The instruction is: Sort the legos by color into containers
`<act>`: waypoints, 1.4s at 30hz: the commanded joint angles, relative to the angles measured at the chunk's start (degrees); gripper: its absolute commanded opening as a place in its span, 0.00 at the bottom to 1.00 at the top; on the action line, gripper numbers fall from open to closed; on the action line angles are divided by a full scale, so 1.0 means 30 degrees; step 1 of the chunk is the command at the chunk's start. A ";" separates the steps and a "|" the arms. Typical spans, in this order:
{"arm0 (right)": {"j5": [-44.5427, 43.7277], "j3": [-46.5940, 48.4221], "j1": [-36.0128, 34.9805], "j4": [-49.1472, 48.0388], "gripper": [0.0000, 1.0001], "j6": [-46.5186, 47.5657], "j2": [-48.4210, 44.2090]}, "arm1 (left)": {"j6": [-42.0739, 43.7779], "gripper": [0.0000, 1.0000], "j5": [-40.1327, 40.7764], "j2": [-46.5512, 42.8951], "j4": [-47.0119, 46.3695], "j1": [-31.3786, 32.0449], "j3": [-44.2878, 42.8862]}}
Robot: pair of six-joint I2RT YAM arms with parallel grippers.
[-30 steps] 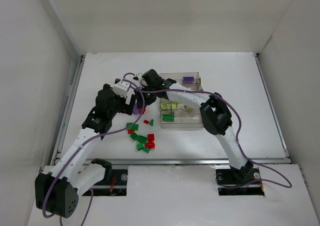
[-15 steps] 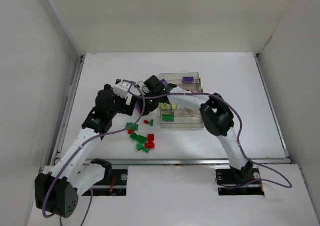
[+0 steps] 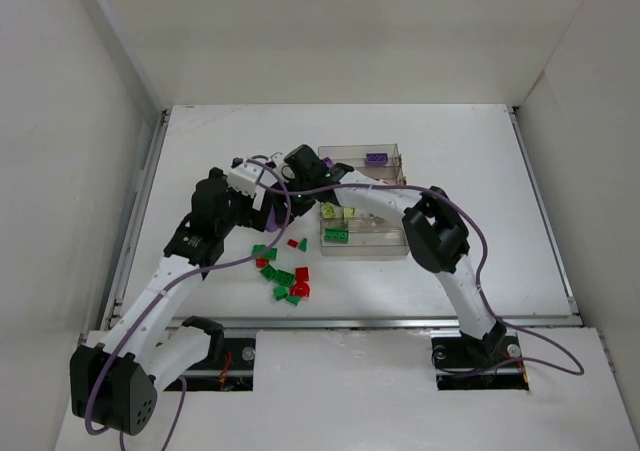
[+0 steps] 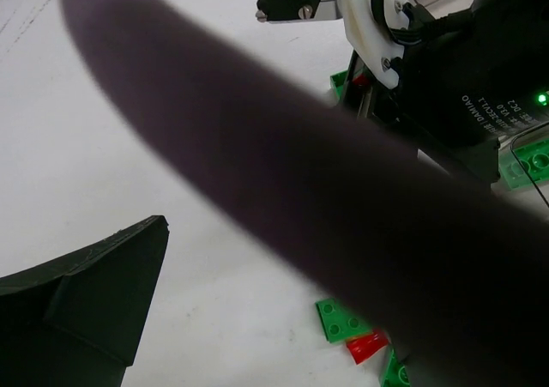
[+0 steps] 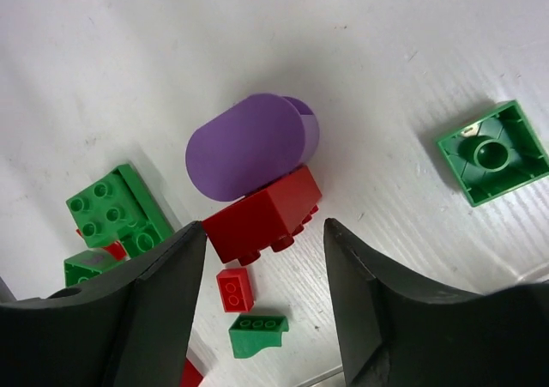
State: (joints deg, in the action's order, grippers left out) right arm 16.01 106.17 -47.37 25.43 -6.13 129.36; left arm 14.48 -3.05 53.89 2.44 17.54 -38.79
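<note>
In the right wrist view a rounded purple lego [image 5: 249,142] is stuck to a red brick [image 5: 266,220], and both lie on the white table. My right gripper [image 5: 266,229] hangs open just over them, one finger on either side of the red brick. Around them lie a small red brick [image 5: 233,288] and green legos [image 5: 111,211]. The clear divided tray [image 3: 362,248] holds a purple brick [image 3: 377,158], lime bricks [image 3: 335,211] and a green brick [image 3: 336,235]. My left gripper [image 3: 258,196] is open beside the right one; only one finger [image 4: 86,310] shows.
A loose pile of green and red legos [image 3: 285,276] lies on the table in front of the tray. A green square plate [image 5: 491,151] sits apart to the right. A blurred purple cable [image 4: 283,172] crosses the left wrist view. White walls enclose the table.
My right gripper has opened wider and drawn back a little toward the far side. The left arm has stayed where it was.
</note>
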 commanded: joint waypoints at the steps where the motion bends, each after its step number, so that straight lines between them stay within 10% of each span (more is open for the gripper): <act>1: -0.0327 0.1170 -0.0351 -0.0508 0.63 0.0692 -0.0464 | 0.0037 0.98 -0.0331 -0.0297 -0.0549 -0.0017 0.0243; 14: 0.0523 0.1934 -0.0732 0.0166 0.49 0.1751 0.0298 | 0.0037 0.98 -0.0331 -0.0297 -0.0549 -0.0017 0.0243; 23: 0.0349 0.1436 -0.0732 0.0517 0.58 0.1926 0.0532 | 0.0037 0.98 -0.0331 -0.0297 -0.0549 -0.0017 0.0067; 36: 0.1079 0.1085 -0.0732 -0.0244 0.00 0.1752 -0.0228 | 0.0240 0.98 -0.0331 -0.0297 -0.0375 -0.0017 0.0243; 42: 0.1984 0.1085 -0.0002 0.0837 0.00 0.1751 -0.0874 | 0.2229 0.50 -0.0566 -0.0473 0.0563 -0.0017 -0.0107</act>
State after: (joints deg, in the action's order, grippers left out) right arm 18.33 109.71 -47.94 26.85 -1.72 130.76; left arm 17.63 -3.99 53.76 3.07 17.52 -38.74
